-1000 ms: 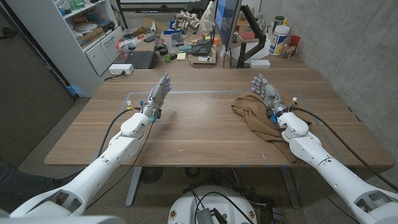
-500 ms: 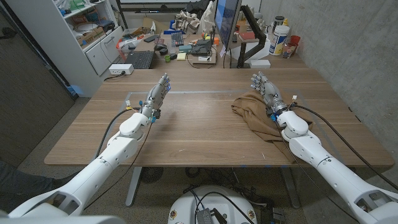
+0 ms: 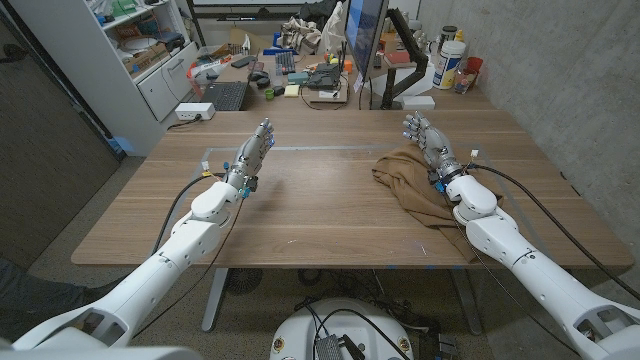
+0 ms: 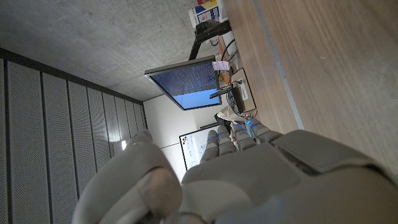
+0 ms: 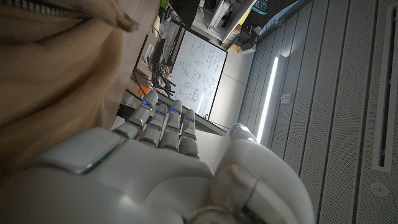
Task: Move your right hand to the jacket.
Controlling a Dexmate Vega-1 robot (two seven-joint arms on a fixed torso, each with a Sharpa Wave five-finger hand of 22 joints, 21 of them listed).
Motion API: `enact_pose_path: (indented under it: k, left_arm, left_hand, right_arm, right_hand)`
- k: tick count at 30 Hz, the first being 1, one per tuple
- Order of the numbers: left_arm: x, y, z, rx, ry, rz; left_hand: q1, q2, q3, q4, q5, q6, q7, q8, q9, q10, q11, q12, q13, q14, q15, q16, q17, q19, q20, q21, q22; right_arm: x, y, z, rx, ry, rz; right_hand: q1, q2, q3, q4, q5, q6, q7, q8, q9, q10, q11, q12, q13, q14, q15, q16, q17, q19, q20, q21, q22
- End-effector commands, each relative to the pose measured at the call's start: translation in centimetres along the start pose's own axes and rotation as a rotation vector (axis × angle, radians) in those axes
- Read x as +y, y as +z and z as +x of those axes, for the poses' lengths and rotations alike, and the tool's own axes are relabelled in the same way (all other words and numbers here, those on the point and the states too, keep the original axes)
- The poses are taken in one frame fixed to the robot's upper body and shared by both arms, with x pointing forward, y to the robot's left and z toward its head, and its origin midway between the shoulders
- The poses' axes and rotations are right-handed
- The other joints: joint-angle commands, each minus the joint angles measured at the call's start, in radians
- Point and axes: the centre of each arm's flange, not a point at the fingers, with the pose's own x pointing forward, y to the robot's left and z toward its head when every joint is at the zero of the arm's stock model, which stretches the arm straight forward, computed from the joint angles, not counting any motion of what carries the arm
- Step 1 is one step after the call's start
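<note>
Table: wooden table (image 3: 330, 215) carries every item listed below; the jacket is the landmark for all positions.
Jacket: brown jacket (image 3: 412, 190) lies crumpled on the table's right half, between the table's middle and its right edge. In the right wrist view the jacket (image 5: 56, 81) spreads as folded tan cloth close beside the back of the hand.
Right arm: white forearm (image 3: 520, 260) enters from the near right corner and runs over the jacket's near right portion.
Left arm: white forearm (image 3: 190, 235) lies well apart from the jacket, across the table's left half.
Right hand: right hand (image 3: 428, 145) stands above the jacket's far right edge, fingers extended, apart and pointing away from the robot. It holds nothing. Whether the palm or wrist touches the cloth cannot be told from the head view.
Left hand: left hand (image 3: 252, 152) stands on the far left side from the jacket, fingers straight and apart, holding nothing.
Task status, done: judged from the overlap, the right hand has reached the jacket's position.
Task status, left: contact is unconfirmed; a short lowering onto the cloth may remain. No grasp is present, and the task sentence requires none.
</note>
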Motion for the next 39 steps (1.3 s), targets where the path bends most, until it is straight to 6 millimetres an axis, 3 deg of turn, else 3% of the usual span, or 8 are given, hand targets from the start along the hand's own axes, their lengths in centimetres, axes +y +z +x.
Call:
enact_pose_path:
  k: [1, 39]
  left_arm:
    - [0.0, -0.1, -0.2, 0.005, -0.003, -0.001]
    - [-0.6, 0.1, -1.1, 0.01, -0.013, 0.019]
  left_hand:
    - [0.008, 0.007, -0.001, -0.003, 0.005, 0.008, 0.0, 0.005, 0.003, 0.003, -0.006, 0.005, 0.002, -0.008, -0.002, 0.006, 0.004, -0.007, -0.029, -0.002, 0.005]
    - [0.01, 0.013, -0.007, -0.005, 0.007, 0.013, -0.002, 0.003, 0.003, 0.004, -0.006, 0.004, 0.001, -0.008, -0.002, 0.006, 0.004, -0.008, -0.028, -0.013, 0.005]
  right_arm:
    - [0.1, 0.7, 0.1, -0.001, 0.014, -0.028]
    - [-0.7, 3.7, -0.1, -0.071, 0.01, -0.148]
  right_hand:
    - [0.009, 0.0, 0.002, -0.008, 0.005, 0.008, -0.004, -0.001, 0.005, 0.009, 0.0, -0.005, 0.005, 0.008, -0.004, 0.009, 0.003, 0.01, -0.007, -0.006, 0.004]
    - [0.01, 0.0, 0.001, -0.016, 0.006, 0.026, -0.023, -0.003, 0.006, 0.029, -0.008, -0.009, 0.006, 0.024, -0.011, 0.009, 0.001, 0.02, -0.001, -0.028, 0.005]
